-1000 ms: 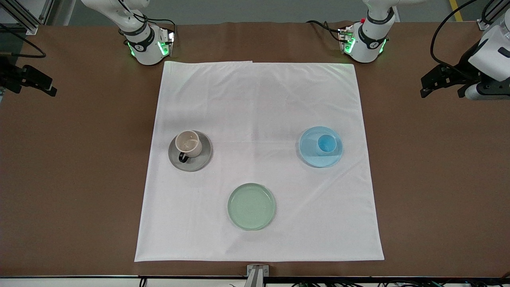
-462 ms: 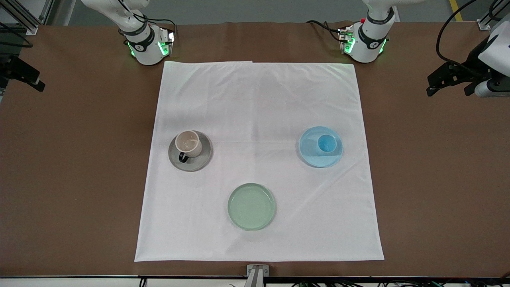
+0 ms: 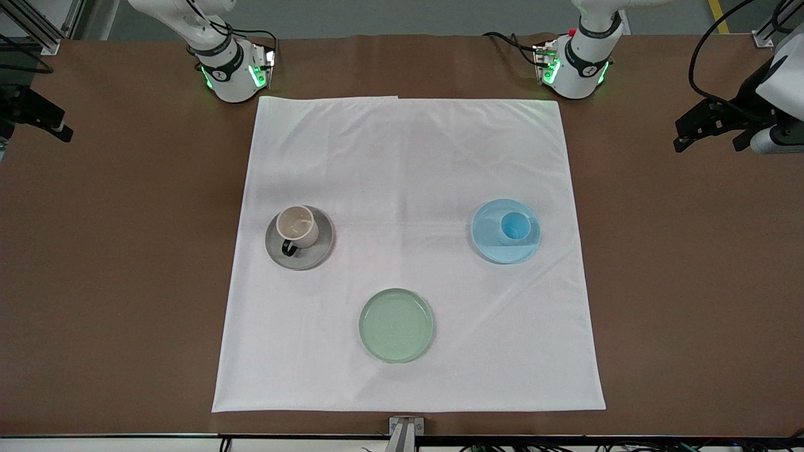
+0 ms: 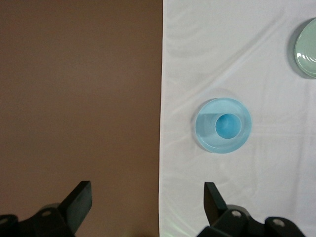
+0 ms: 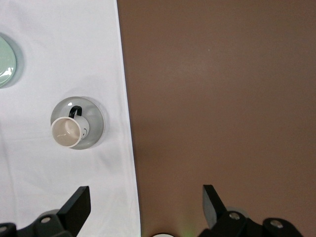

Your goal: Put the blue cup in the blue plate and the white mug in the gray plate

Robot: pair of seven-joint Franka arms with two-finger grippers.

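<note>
- Left gripper (image 4: 148,200): fingers spread wide, empty, over bare brown tabletop (image 3: 691,251) at its own end.
- Small light blue handleless cup (image 3: 514,227): upright in the round light blue plate (image 3: 496,248), well clear of that gripper.
- Right gripper (image 5: 143,200): spread wide, empty, over the table's other end.
- Cream-white mug with black loop handle (image 3: 298,227): upright on the round gray plate (image 3: 314,254), well apart from it.
- Pale green round plate (image 3: 396,325): on the white cloth (image 3: 408,157), nearest the front camera.

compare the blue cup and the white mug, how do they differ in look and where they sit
The blue cup is light blue, handleless and smaller; the white mug is cream-white with a black loop handle. The blue cup stands on the blue plate toward the left arm's end; the white mug stands on the gray plate toward the right arm's end. Both are upright, ungripped.
</note>
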